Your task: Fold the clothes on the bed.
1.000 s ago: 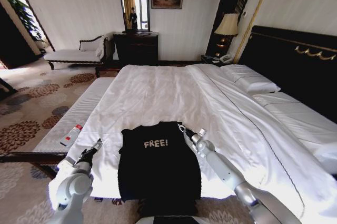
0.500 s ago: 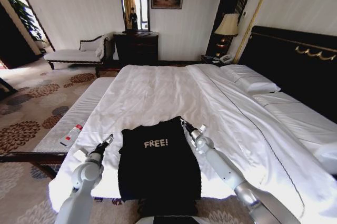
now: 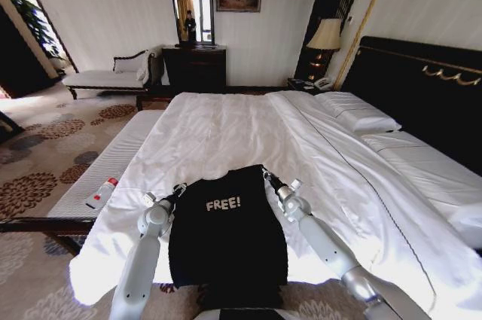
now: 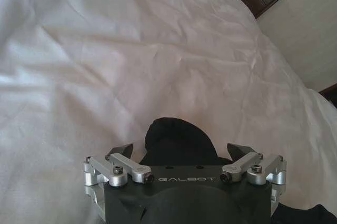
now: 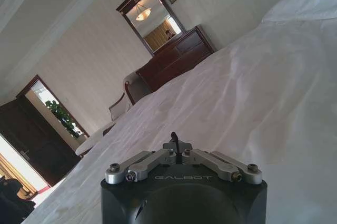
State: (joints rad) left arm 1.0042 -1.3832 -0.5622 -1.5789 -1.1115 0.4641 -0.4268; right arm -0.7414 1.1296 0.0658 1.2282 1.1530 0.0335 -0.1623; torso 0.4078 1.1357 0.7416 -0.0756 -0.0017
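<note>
Plainly, the bed (image 3: 226,128) took up most of the head view, its white sheet smooth and broad, with pillows (image 3: 358,113) toward the dark headboard (image 3: 422,86). The shirt (image 3: 226,233) lay spread on the near end of the sheet, its right shoulder corner lifted, black with "FREE!" on the chest, its collar end pointing up the bed and its hem hanging over the near edge.

Both arms were at the shirt's shoulders. The left gripper (image 3: 178,190) sat at the left shoulder; in its wrist view (image 4: 181,153) the fingers stood spread wide with a bump of black cloth between them, touching nothing that I could see. The right gripper (image 3: 267,178) sat at the right shoulder; in its wrist view (image 5: 175,147) the linkages were drawn together, and a small dark sliver showed at the tips, so it looked clenched on a pinch of the shirt, though the tips were mostly hidden.

By my judgement, the shirt was light, limp cotton. It would sag and drape wherever it was not held, and 1 grip alone would let it twist. The 2 shoulder corners looked the sound places to take it, pinching only the black cloth. A deep pinch risked catching the sheet beneath, which is just as soft and would drag along.
</note>
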